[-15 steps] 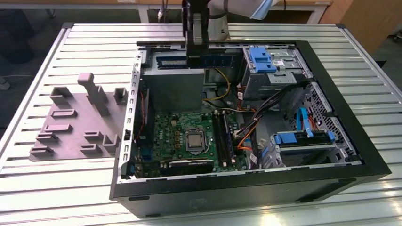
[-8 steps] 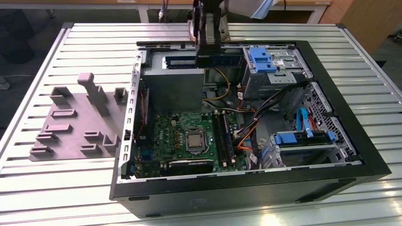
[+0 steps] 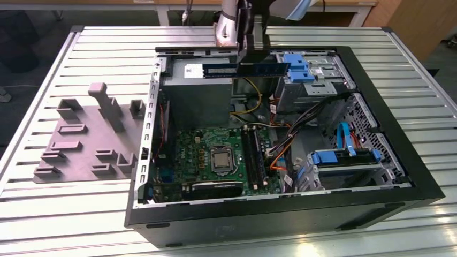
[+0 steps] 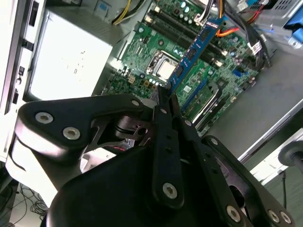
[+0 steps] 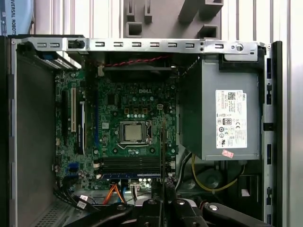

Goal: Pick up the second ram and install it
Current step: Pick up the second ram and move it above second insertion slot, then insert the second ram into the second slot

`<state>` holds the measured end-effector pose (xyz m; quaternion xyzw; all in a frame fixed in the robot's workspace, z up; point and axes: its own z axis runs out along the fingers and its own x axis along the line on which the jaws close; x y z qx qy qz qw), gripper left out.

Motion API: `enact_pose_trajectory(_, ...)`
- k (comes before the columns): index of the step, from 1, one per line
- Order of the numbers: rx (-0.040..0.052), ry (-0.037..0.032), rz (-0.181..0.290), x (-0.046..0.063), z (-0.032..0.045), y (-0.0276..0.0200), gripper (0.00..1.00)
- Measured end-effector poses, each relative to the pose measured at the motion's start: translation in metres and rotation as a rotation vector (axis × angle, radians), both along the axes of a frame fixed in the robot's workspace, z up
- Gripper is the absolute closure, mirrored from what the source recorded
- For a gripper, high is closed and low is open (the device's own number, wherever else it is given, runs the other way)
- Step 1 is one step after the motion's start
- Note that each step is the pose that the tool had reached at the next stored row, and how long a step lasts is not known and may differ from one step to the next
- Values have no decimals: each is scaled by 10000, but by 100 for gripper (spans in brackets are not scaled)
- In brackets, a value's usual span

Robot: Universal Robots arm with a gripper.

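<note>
A ribbed metal table (image 3: 71,214) carries an open black computer case (image 3: 286,227). Toward the case's twelve o'clock, the black gripper (image 4: 166,97) is clamped on the middle of the thin blue circuit-board ram stick (image 4: 196,47), holding it in the air. I'd judge the stick light, stiff and brittle, and best pinched on its flat faces, clear of the contacts.

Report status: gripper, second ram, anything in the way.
Gripper shut on the second ram. Ram held in air over the open case, not seated. Orange cables beside the slots; no blockage seen.
</note>
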<state>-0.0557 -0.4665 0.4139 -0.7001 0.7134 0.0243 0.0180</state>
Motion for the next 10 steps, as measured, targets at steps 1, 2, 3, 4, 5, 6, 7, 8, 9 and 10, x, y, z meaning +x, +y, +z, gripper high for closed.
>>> enact_pose_trajectory(1,0,0,0,4,0,0,86)
enact_pose_trajectory(2,1,1,0,4,0,0,86)
enact_pose_trajectory(3,1,0,-2,4,0,0,86)
enact_pose_trajectory(4,1,-1,-2,5,0,0,86)
enact_pose_trajectory(5,1,0,-1,13,0,0,86)
enact_pose_trajectory(6,1,0,-3,19,0,0,86)
enact_pose_trajectory(7,0,0,-6,19,0,0,86)
enact_pose_trajectory(8,1,0,-11,19,0,0,86)
enact_pose_trajectory(9,1,0,-17,19,0,0,86)
enact_pose_trajectory(10,0,0,-25,19,0,0,86)
